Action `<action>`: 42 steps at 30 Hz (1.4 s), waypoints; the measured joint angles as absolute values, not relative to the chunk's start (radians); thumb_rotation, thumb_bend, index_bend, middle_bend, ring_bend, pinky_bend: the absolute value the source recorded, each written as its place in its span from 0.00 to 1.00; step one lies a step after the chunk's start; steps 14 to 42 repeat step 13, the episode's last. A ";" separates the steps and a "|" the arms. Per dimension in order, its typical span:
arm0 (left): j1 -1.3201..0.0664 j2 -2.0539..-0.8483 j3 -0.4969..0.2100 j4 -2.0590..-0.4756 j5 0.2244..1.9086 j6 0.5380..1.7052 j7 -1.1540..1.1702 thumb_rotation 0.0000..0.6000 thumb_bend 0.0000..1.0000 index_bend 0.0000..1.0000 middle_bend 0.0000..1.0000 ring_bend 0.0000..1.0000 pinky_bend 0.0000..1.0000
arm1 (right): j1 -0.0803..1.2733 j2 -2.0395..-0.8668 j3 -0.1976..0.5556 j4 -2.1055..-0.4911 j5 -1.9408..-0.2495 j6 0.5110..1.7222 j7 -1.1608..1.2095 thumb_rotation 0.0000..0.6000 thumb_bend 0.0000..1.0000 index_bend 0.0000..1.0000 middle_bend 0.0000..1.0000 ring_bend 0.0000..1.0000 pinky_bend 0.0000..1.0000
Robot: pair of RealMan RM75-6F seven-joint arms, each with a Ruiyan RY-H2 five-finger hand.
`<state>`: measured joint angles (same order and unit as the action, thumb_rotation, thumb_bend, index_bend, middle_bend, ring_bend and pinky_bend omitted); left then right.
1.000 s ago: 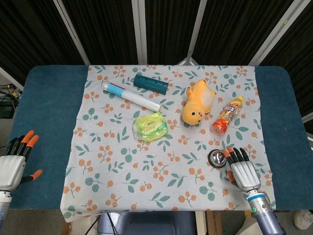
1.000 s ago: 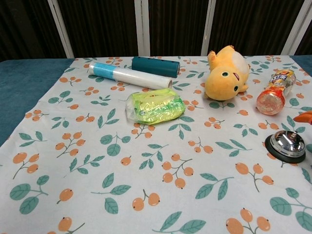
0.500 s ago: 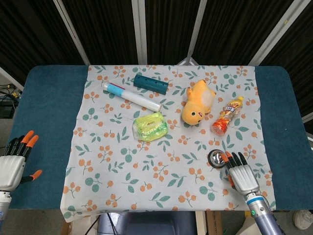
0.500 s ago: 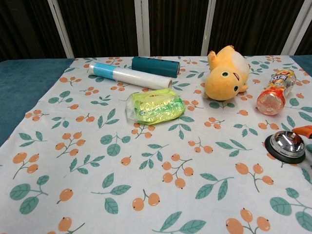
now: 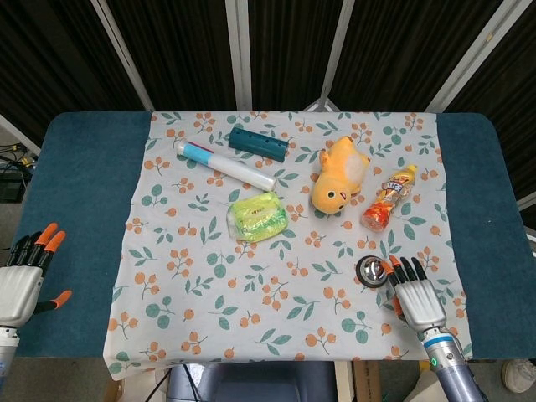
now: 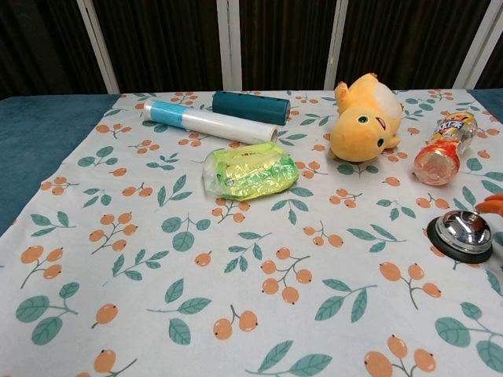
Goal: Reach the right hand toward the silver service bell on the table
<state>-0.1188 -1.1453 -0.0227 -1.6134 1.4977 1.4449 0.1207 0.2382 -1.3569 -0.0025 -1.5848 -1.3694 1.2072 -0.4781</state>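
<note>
The silver service bell (image 5: 369,270) on its black base sits on the floral cloth near the front right; the chest view shows the bell (image 6: 462,232) at the right edge. My right hand (image 5: 413,295) lies flat just right of and in front of the bell, its orange-tipped fingers (image 5: 388,267) spread and reaching the bell's rim; one orange fingertip (image 6: 492,203) peeks in at the chest view's edge. It holds nothing. My left hand (image 5: 23,280) rests open over the blue table at the far left, away from everything.
A small candy bottle (image 5: 388,196) and a yellow plush toy (image 5: 337,175) lie beyond the bell. A green packet (image 5: 258,216), a white roll (image 5: 223,165) and a teal bar (image 5: 259,143) lie further left. The floral cloth (image 5: 209,276) covers the blue table (image 5: 79,184).
The right hand has shifted slightly toward the bell and drawn back a little; its fingertips now sit at the bell's right rim. The left hand has not moved.
</note>
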 measured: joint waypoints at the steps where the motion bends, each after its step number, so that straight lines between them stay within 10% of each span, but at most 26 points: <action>1: -0.119 -1.145 -0.023 -1.613 1.498 1.445 0.120 1.00 0.00 0.00 0.00 0.00 0.00 | 0.237 -1.354 0.003 -1.588 -1.374 1.218 -0.465 1.00 0.61 0.00 0.00 0.00 0.00; 13: -0.116 -1.142 -0.021 -1.616 1.503 1.451 0.112 1.00 0.00 0.00 0.00 0.00 0.00 | 0.179 -1.219 0.060 -1.689 -1.398 1.375 -0.299 1.00 0.42 0.00 0.00 0.00 0.00; 42: -0.116 -1.142 -0.021 -1.616 1.503 1.451 0.112 1.00 0.00 0.00 0.00 0.00 0.00 | 0.179 -1.219 0.060 -1.689 -1.398 1.375 -0.299 1.00 0.42 0.00 0.00 0.00 0.00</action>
